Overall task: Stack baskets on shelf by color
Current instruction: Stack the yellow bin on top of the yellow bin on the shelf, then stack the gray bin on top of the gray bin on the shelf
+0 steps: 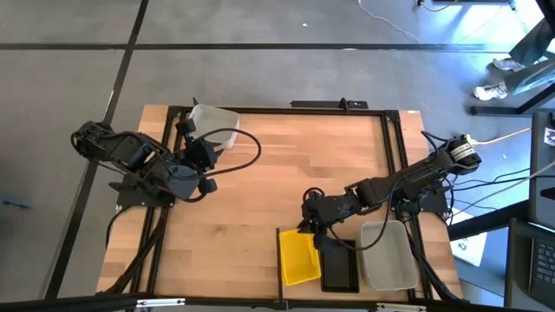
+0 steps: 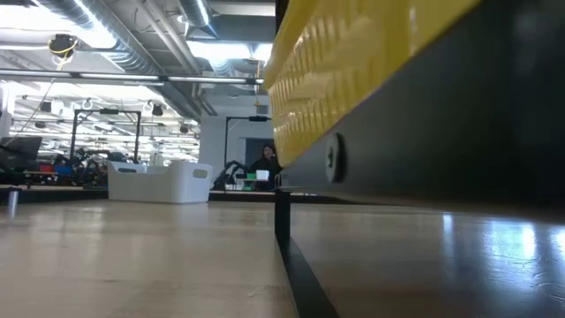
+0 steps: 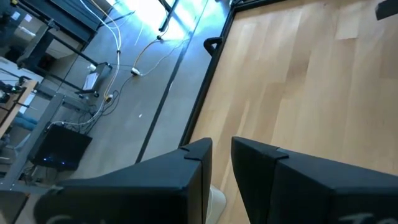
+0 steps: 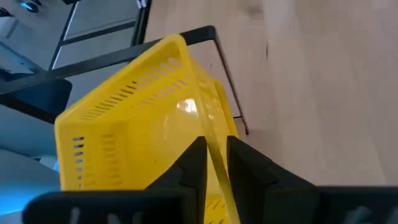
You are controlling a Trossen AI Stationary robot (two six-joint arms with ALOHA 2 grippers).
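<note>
Bare tabletop (image 1: 260, 199) between white basket (image 1: 215, 123) and yellow basket (image 1: 299, 257).

Both arms are built from dark, near-black segmented links. The left arm (image 1: 139, 160) carries a black cable looping from its forward section. The right arm (image 1: 395, 184) has a slimmer link ending in a rear joint with a pale band. The fingers (image 4: 186, 171) are matt black, flat-sided and wedge-shaped, with square tips.

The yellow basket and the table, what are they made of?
The yellow basket looks like glossy moulded plastic: it has slotted walls and a bright shine spot. The table looks like pale wood planks with a smooth finish; grain lines and plank seams show.
</note>
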